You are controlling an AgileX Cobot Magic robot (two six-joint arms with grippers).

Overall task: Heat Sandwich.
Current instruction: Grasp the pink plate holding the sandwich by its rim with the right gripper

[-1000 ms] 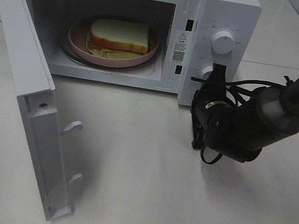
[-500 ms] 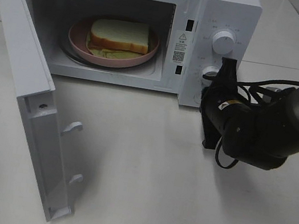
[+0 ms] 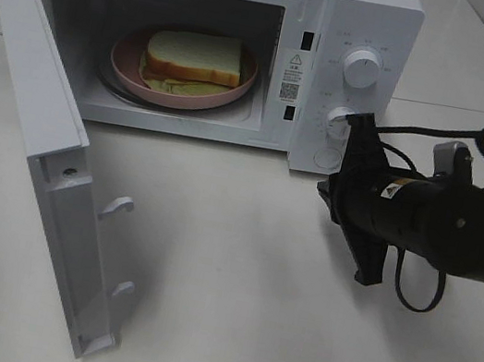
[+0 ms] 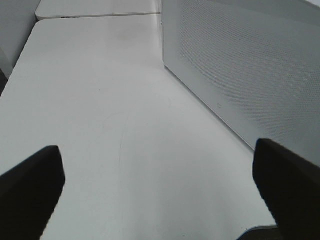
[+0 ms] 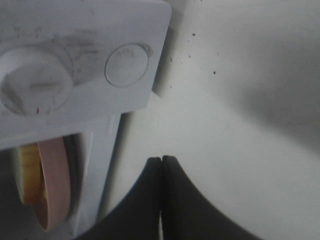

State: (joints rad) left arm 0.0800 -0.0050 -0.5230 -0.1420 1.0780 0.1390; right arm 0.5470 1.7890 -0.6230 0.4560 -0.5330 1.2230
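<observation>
The sandwich [image 3: 193, 57], white bread with a tan crust over a pale yellow-green layer, lies on a round pink plate [image 3: 129, 67] inside the white microwave [image 3: 369, 16]. The microwave's door [image 3: 41, 122] stands wide open to the left. My right gripper [image 3: 361, 132] is shut and empty, just in front of the control panel by the lower knob [image 3: 338, 116]. In the right wrist view its closed fingertips [image 5: 161, 159] point at the table below the panel, with the plate's edge [image 5: 52, 185] to one side. My left gripper [image 4: 160, 190] is open and empty over bare table.
The upper knob [image 3: 361, 68] and a round button [image 5: 126, 65] sit on the microwave's panel. A white perforated microwave wall [image 4: 240, 65] stands beside the left gripper. The white table [image 3: 229, 310] extends in front. Black cables [image 3: 474, 142] trail along the right arm.
The right arm has swung to the right and dropped lower, and the gripper has rolled while staying shut in front of the control panel. Sandwich, plate and door have not moved.
</observation>
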